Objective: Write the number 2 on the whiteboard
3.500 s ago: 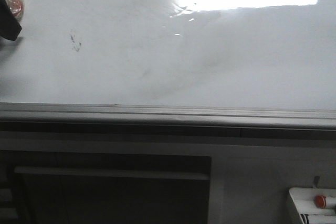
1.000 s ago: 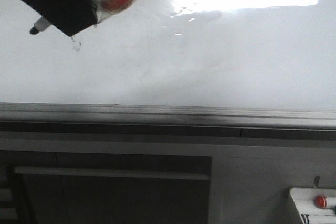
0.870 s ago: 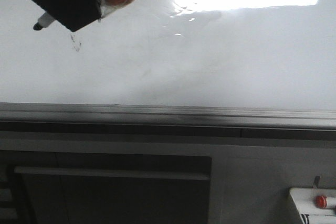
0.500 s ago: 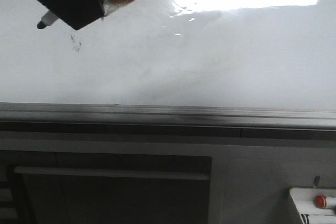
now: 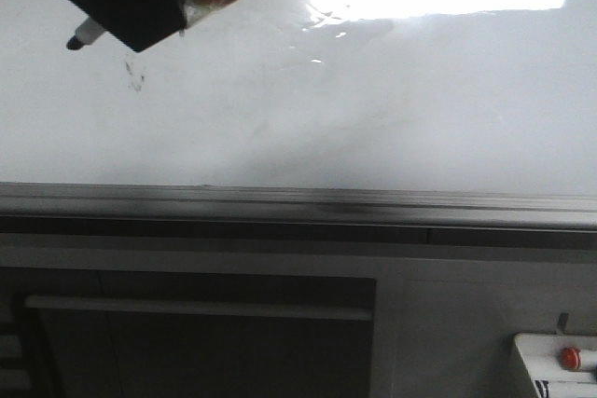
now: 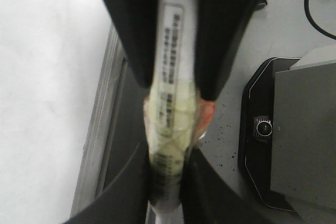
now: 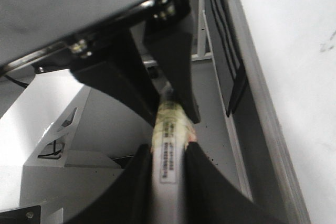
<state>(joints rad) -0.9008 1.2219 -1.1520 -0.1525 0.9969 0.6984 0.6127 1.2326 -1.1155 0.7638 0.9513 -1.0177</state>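
left gripper [image 6: 170,108]: clamped on marker [image 6: 169,129], barrel pinched between both fingers
right gripper [image 7: 168,124]: also closed on a labelled marker barrel [image 7: 169,145]
marker tip [image 5: 75,42]: held over whiteboard [image 5: 392,109], far-left area
number 2: not seen; only dark specks [image 5: 135,76] beside tip

From my seat, the whiteboard [image 5: 392,109] lay open across its middle and right side, nothing standing on it. The only bulk over it was the left gripper [image 5: 131,6] at the far-left corner, its marker [image 5: 84,37] tip poking out above a few dark specks [image 5: 135,76]. The grey edge rail [image 5: 298,202] bounded the near side. A white tray with a red-ended marker [image 5: 560,365] sat below right.
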